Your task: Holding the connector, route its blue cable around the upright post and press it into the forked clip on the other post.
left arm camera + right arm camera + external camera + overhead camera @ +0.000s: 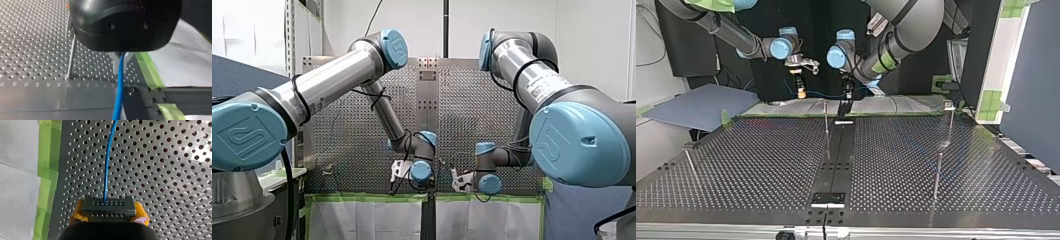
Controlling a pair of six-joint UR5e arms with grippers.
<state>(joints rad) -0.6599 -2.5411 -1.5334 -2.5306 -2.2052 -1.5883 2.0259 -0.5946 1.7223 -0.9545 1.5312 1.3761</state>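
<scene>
right hand (109, 212) grips connector (109, 206) | blue cable (107, 165) runs ahead | left hand (120, 59) pinches it

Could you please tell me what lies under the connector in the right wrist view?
The perforated table shows around the connector, and the blue cable runs ahead over it; directly beneath is hidden by the connector.

blue cable (108, 162) cut off, connector (108, 206) half hidden

ur logo on blue joint caps (247, 137); arm label (542, 87) unreadable.
</scene>
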